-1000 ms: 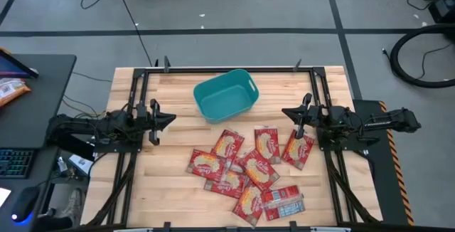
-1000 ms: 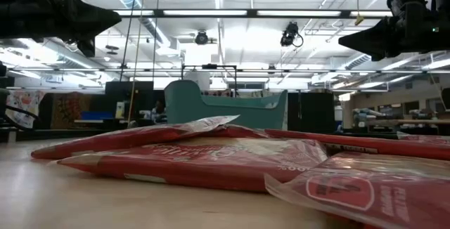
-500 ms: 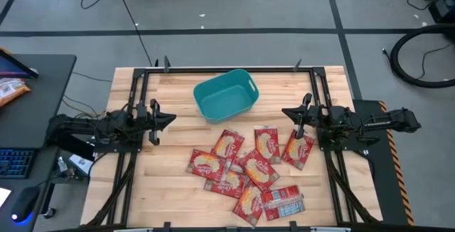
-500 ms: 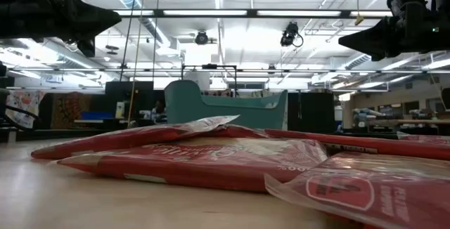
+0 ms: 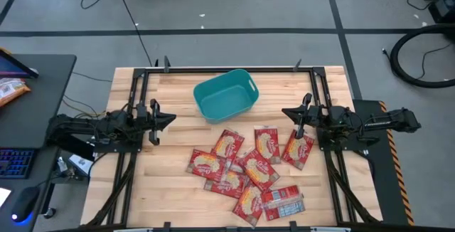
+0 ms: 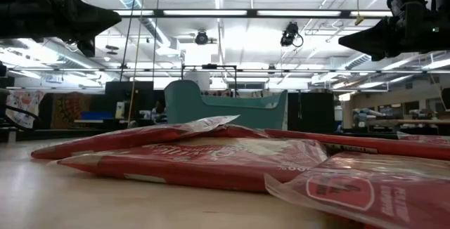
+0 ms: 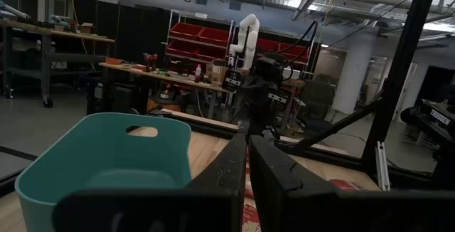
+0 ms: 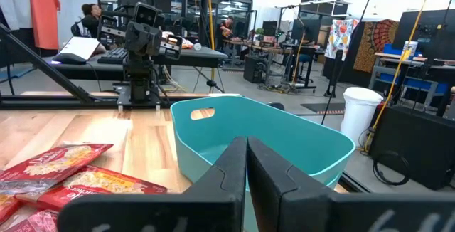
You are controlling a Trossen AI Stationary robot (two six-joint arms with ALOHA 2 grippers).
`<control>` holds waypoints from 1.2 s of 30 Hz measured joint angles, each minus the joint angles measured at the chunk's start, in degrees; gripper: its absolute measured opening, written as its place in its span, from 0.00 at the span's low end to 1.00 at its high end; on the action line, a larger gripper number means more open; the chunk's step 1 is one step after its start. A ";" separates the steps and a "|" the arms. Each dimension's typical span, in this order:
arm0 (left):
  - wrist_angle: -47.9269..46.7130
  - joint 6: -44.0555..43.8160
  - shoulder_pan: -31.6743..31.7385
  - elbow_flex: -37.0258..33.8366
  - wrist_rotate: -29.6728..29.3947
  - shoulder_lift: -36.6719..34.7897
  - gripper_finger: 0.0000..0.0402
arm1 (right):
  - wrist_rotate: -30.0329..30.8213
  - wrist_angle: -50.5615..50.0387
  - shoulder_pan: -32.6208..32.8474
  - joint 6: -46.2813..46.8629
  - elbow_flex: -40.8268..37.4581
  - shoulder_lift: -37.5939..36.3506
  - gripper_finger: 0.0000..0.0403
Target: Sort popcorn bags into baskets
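A: Container?
B: One teal tub [image 5: 225, 95], rounded-rectangular, handle cut-outs in the rim, standing on the far half of the wooden table [image 5: 170, 189], roughly central. From above its floor shows bare teal; no packet is visible inside. The right wrist view shows the same, though the near wall hides part of the floor.

A: Stock?
B: Red popcorn bags [image 5: 242, 168], about ten, in a loose overlapping heap on the near half of the table, just on the near side of the tub and apart from it. One at the near edge of the heap lies grey-white back up [image 5: 284, 207]. One bag [image 5: 298, 149] lies at the right edge of the heap, under the right gripper's tip as seen from above.

A: Anything hard to read?
B: The exact count, since bags overlap. In the low view the near bags fill the foreground and hide the tub's base. The print on the bags is too small to make out.

A: Grippers?
B: Left gripper [image 5: 170, 117] hovers above the table's left side, pointing inward, fingers pressed together, holding nothing. Right gripper [image 5: 286, 111] hovers above the right side, pointing inward, fingers likewise pressed together and empty. Both hang high in the low view, clear of the bags.
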 joint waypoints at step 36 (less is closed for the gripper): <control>-3.68 -10.67 -4.27 6.46 17.06 11.21 0.06 | -0.02 -0.01 0.00 0.00 0.00 -0.01 0.05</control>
